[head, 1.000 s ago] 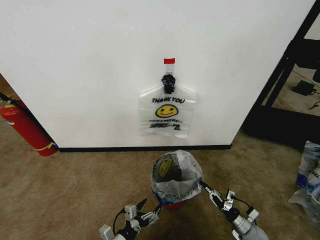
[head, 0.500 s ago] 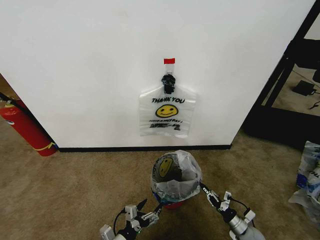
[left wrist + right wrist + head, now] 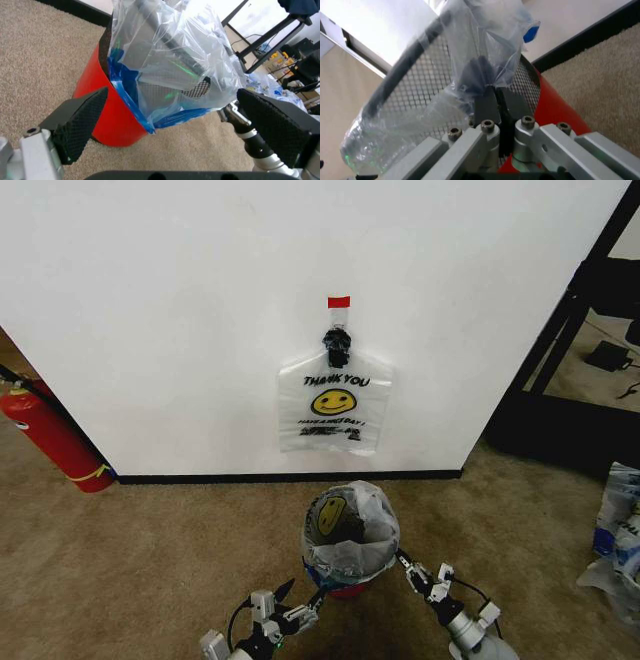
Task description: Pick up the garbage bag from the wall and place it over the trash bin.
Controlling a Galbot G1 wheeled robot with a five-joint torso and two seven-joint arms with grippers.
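Two robot grippers work a plastic bag over a small bin near a white wall.

The garbage bag (image 3: 352, 532) is draped over the trash bin (image 3: 345, 582), which stands on carpet near the robot, below a second identical bag (image 3: 334, 411) hanging on the far wall. The right gripper (image 3: 408, 567), fingers pressed together on a fold of the film at the bin's right rim, seems to pull it down the side. The left gripper (image 3: 303, 599) waits near the bin's left side, fingers spread apart. Since a second ago, the right gripper has moved down and the bag sits tighter.
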